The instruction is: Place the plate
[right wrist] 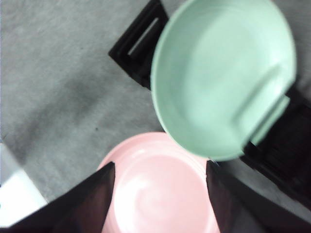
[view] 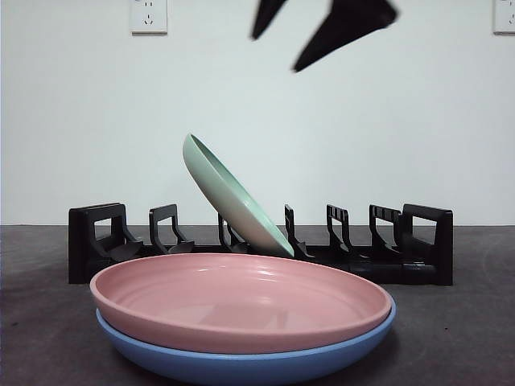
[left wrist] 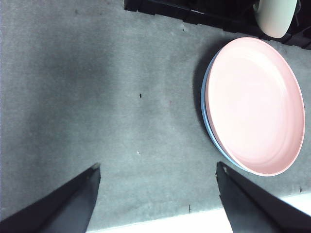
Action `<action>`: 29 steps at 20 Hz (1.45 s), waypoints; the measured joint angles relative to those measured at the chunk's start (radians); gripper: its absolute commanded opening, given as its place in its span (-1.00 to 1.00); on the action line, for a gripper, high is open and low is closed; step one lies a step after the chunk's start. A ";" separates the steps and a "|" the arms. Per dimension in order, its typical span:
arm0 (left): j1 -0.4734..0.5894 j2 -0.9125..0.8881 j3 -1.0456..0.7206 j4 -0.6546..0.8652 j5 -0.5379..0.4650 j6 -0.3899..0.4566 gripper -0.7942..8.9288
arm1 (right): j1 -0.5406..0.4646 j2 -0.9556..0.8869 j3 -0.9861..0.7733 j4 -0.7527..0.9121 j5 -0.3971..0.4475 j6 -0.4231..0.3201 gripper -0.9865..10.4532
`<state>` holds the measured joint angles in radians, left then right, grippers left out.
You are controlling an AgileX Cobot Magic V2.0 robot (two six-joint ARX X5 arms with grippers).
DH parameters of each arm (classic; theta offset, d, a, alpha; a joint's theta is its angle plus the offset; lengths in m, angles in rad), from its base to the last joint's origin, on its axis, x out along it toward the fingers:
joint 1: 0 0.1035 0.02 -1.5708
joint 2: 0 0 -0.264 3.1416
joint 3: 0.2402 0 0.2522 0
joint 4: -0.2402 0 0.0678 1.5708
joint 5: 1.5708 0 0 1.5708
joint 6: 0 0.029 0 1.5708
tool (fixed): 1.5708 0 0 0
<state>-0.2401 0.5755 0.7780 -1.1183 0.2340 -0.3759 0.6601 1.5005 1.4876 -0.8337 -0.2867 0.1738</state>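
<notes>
the green plate [view: 233, 201] leans tilted in the black rack [view: 257, 241]. right gripper [view: 299, 36] hangs above, jaws spread, holding nothing. left gripper [left wrist: 155, 194] is also spread, above the table [left wrist: 97, 97].

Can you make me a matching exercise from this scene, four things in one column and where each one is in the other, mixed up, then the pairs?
Things
1. green plate
2. pink plate
3. blue plate
4. right end effector

Places
A. bottom of the stack, on the table
B. open, high above the rack
C. leaning tilted in the black rack
D. resting on top of the blue plate

Pairs: 1-C, 2-D, 3-A, 4-B
</notes>
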 measured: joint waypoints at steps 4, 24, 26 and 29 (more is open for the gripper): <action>0.000 0.000 0.000 0.000 0.000 0.000 -0.07 | 0.066 0.168 0.172 -0.008 0.077 0.000 -0.34; 0.000 0.000 0.000 0.008 0.000 0.000 -0.07 | 0.120 0.450 0.293 0.065 0.160 -0.008 -0.79; 0.000 0.000 0.000 0.008 0.000 0.000 -0.07 | 0.121 0.451 0.293 0.055 0.164 -0.010 -0.80; 0.000 0.000 0.000 0.013 0.000 0.000 -0.07 | 0.122 0.451 0.293 0.027 0.163 -0.009 -0.80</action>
<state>-0.2401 0.5755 0.7780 -1.1057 0.2340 -0.3759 0.7818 1.9511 1.7805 -0.8070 -0.1234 0.1646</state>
